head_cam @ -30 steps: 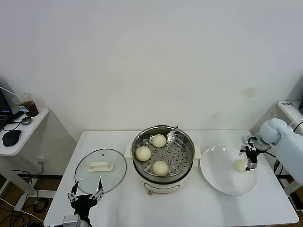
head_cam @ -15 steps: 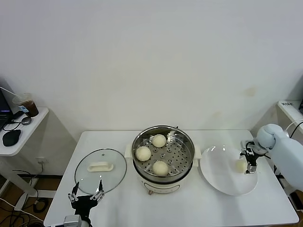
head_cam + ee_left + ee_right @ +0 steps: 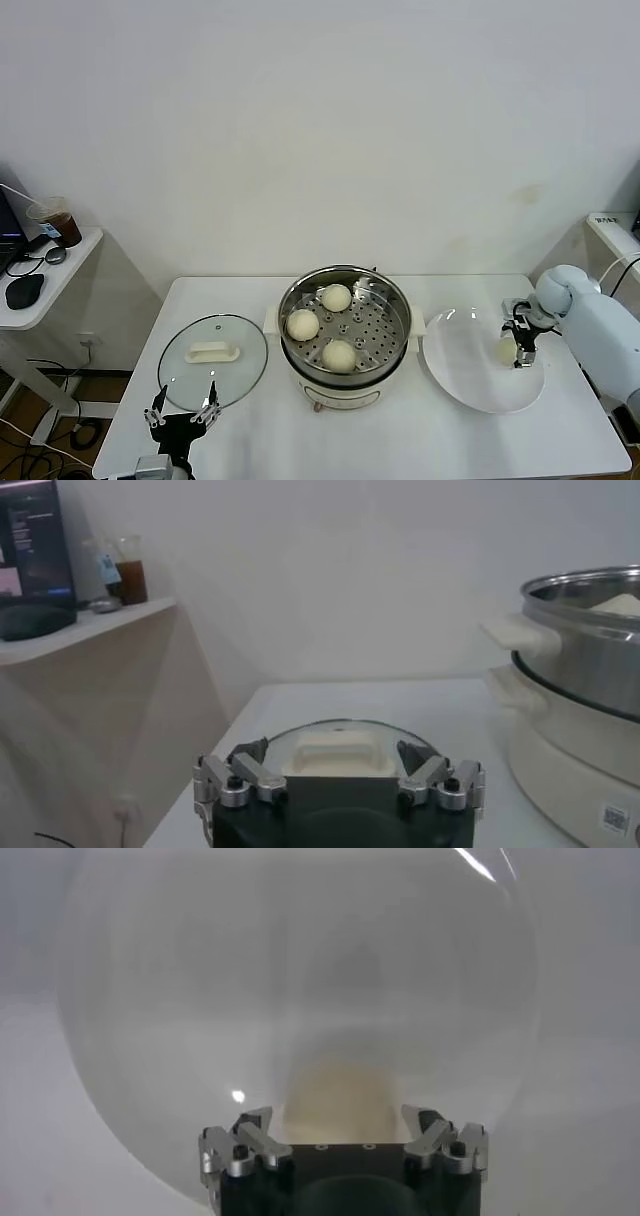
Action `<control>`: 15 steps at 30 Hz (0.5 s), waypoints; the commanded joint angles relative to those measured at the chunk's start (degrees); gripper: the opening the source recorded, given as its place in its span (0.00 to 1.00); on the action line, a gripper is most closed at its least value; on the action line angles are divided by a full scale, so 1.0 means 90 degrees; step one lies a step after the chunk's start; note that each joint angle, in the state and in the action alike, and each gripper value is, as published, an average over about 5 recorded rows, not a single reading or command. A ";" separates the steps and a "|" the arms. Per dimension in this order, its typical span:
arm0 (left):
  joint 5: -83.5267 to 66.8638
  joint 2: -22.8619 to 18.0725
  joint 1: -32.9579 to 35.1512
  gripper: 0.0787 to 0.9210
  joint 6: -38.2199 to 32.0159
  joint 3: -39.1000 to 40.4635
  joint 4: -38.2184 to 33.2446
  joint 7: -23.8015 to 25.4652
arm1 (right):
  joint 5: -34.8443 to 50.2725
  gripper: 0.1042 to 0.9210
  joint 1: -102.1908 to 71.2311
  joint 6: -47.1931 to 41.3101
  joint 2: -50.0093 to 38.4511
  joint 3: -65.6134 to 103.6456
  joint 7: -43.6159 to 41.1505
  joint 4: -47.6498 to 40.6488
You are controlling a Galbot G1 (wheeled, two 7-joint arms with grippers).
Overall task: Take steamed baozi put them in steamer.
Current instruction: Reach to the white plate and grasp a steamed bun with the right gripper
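Note:
Three steamed baozi [image 3: 336, 297] lie in the steel steamer [image 3: 395, 300] at the table's middle. A fourth baozi [image 3: 506, 351] rests on the white plate [image 3: 465, 385] to the right. My right gripper [image 3: 520, 344] is down at this baozi, open. In the right wrist view the baozi [image 3: 335, 1098] sits between the spread fingertips [image 3: 255, 1120], and no fingertip is seen pressing it. My left gripper [image 3: 183, 412] waits open at the front left, by the glass lid [image 3: 212, 360]. In the left wrist view my left gripper [image 3: 335, 760] is empty.
The glass lid with its white handle [image 3: 338, 752] lies flat to the left of the steamer's white pot base [image 3: 560, 740]. A side shelf [image 3: 50, 270] at the far left carries a cup and a mouse. The table's right edge runs close to the plate.
My right gripper has sunk a little and drawn in toward the baozi on the plate, its arm settling lower. The left arm and the three baozi in the steamer have not moved.

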 commanded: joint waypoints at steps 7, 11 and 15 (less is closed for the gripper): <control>0.0050 -0.0005 0.0004 0.88 -0.0003 0.0010 0.0010 -0.0011 | -0.0058 0.76 0.0003 0.0082 0.0086 0.0076 0.0013 -0.0197; 0.0062 -0.0004 0.0002 0.88 -0.0003 0.0022 0.0010 -0.0017 | -0.0050 0.62 0.0010 0.0036 0.0070 0.0102 -0.0012 -0.0189; 0.0105 -0.0003 -0.0011 0.88 -0.0010 0.0053 0.0021 -0.0028 | 0.0020 0.48 0.0048 -0.0026 -0.0014 0.0082 -0.0085 -0.0086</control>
